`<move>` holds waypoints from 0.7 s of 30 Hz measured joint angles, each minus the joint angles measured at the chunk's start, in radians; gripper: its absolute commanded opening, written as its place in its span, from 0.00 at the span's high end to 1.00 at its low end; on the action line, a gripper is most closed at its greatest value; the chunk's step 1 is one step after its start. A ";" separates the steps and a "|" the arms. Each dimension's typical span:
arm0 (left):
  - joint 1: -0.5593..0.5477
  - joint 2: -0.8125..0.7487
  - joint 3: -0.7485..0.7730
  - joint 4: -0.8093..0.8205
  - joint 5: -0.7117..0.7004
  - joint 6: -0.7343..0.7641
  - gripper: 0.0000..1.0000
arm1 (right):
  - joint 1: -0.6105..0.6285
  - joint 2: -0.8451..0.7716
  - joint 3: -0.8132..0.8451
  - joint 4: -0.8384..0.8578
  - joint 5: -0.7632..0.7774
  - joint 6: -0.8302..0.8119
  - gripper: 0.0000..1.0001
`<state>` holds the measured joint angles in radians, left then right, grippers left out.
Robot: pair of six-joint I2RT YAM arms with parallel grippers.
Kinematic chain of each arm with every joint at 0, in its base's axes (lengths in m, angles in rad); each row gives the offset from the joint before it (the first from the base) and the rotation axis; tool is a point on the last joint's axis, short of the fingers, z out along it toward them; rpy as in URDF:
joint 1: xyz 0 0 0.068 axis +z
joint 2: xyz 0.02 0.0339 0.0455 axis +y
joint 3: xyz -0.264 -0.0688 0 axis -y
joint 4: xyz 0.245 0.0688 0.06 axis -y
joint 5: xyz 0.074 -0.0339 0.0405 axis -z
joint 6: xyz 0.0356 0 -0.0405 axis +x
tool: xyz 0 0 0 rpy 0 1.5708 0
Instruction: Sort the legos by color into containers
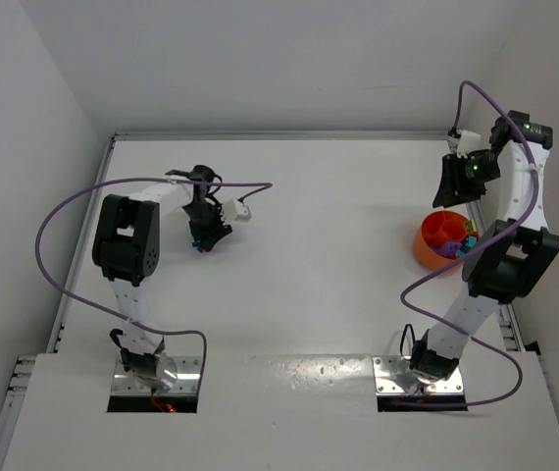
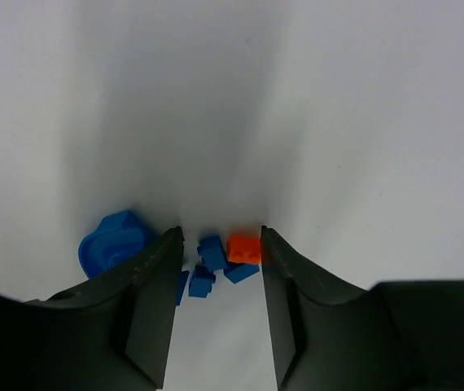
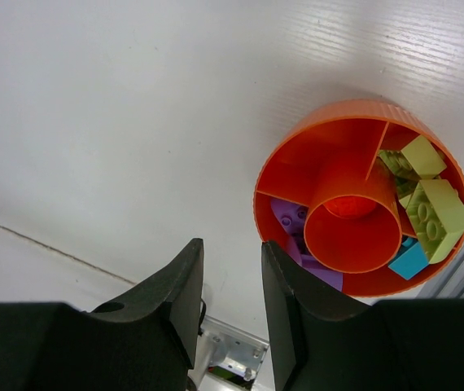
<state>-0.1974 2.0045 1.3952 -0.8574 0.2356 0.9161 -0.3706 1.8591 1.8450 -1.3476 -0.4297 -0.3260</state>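
- Left wrist: left gripper [image 2: 221, 235] part-open, empty, straddling orange brick [image 2: 244, 248] and blue bricks [image 2: 212, 254].
- Centre on the orange brick so blue ones stay out.
- Right gripper [image 3: 230, 248]: slightly apart, empty.

Loose bricks [image 2: 212, 262] lie between the left gripper's [image 2: 221, 240] fingers; the tub [image 1: 425, 250] (more bricks [image 3: 431, 208] inside) sits at the table's [image 1: 338, 255] right edge.

Top view: orange tub [image 1: 434, 240] half hidden behind right arm [image 1: 500, 265], blue bricks [image 1: 198, 243] just a speck under the left gripper [image 1: 204, 245]; left wrist: those bricks and a rounded blue piece [image 2: 111, 244] sit partly behind one finger [image 2: 155, 285], blurry.
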 measured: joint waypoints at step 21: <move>0.122 -0.089 -0.135 -0.017 -0.023 0.078 0.59 | 0.024 0.000 0.000 0.000 0.000 0.000 0.65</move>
<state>-0.0753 1.9160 1.2602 -0.8742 0.2127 0.9939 -0.3462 1.8591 1.8450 -1.3476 -0.4294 -0.3260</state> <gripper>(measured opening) 0.424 0.351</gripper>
